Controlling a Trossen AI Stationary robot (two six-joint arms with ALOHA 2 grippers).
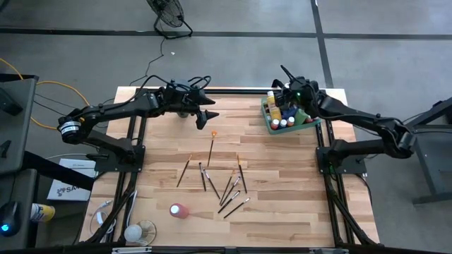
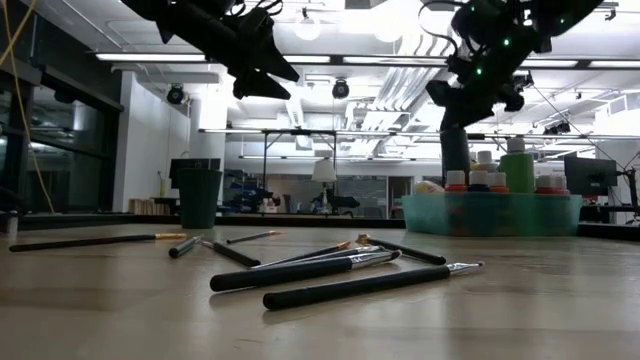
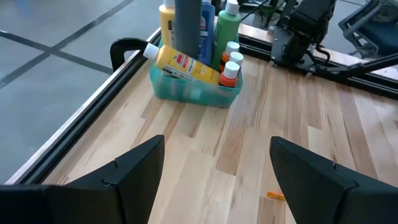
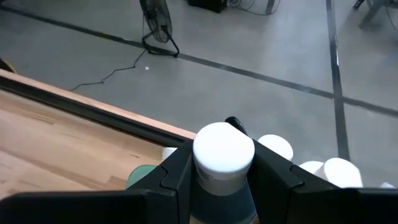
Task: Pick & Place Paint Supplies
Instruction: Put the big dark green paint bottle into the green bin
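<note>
Your right gripper (image 4: pixel 222 177) is over the green tray (image 1: pixel 274 127) at the surface's far right corner, jaws clamped on a white-capped bottle (image 4: pixel 223 149) among the other bottles (image 1: pixel 285 122) there. Your left gripper (image 1: pixel 209 106) hangs above the far middle of the surface (image 1: pixel 282 176), jaws apart and empty. Paintbrushes (image 1: pixel 229 190) lie scattered mid-surface, and a pink bottle (image 1: pixel 178 210) lies near the front left.
</note>
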